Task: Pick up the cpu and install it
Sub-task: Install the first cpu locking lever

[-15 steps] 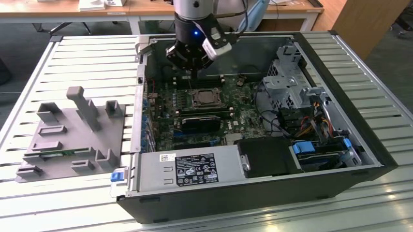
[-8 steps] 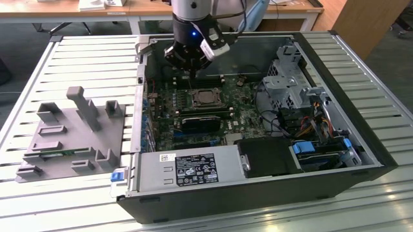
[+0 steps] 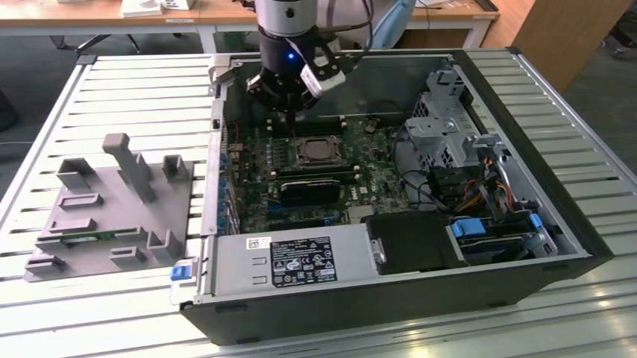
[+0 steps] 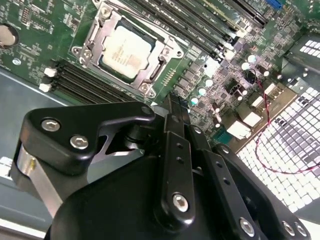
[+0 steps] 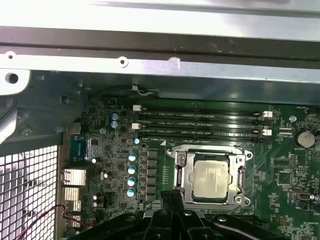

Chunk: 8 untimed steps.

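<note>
Hand state: the black two-finger hand (image 4: 172, 107) has its fingers pressed together with nothing between them; it is clenched on empty air, poised above the board just beside the socket.
Task item: the cpu, a flat square chip with a silver metal top and pale rim (image 5: 212, 181), lies seated inside the black square socket with its metal frame (image 5: 210, 172); it appears level and square to the frame in both wrist views.
Housing: the socket sits on the green motherboard (image 3: 298, 175) inside the open black tower case (image 3: 518, 224), which lies on its side on the slatted metal surface (image 3: 130, 97).
Step in hand (judgement): placement looks complete; the chip is free of the fingers.
Doing it well (judgement): keep the closed fingertips clear of the chip top and of the frame edges; any travel near the socket should be vertical and slow, since a sideways brush could shift the chip off its contacts; confirm all four corners sit flush.
Exterior view adds: the grey moulded parts fixture (image 3: 110, 201) on the surface at the exterior view's left; the arm's position over the case.
First wrist view adds: the long black memory slots (image 5: 200, 122) beyond the socket.
Second wrist view adds: the hand linkage close up; a thin red wire (image 4: 265, 130) near the perforated rear panel.
</note>
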### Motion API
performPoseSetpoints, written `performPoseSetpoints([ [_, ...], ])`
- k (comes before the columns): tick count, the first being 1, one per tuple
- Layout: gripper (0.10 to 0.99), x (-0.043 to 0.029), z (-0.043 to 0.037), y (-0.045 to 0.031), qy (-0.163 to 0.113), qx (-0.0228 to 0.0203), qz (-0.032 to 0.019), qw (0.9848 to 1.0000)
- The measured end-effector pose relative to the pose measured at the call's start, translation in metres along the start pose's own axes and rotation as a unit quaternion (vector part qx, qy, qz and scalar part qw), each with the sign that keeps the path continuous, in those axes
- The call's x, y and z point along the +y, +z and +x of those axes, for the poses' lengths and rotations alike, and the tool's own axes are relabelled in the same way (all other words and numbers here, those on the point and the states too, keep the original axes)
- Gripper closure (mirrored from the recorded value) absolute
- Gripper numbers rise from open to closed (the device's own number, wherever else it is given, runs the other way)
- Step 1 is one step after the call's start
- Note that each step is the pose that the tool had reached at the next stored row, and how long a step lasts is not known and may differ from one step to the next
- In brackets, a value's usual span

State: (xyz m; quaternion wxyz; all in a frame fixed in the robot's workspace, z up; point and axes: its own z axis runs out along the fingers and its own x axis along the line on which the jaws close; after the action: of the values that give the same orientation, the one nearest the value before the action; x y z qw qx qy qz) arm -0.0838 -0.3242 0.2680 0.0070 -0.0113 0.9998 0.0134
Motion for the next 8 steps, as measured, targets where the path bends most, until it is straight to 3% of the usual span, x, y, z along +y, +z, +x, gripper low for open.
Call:
performPoseSetpoints([
  [8,0.980,0.0067,0.0073,0.0035,0.000,0.0000,0.0000,1.0000],
])
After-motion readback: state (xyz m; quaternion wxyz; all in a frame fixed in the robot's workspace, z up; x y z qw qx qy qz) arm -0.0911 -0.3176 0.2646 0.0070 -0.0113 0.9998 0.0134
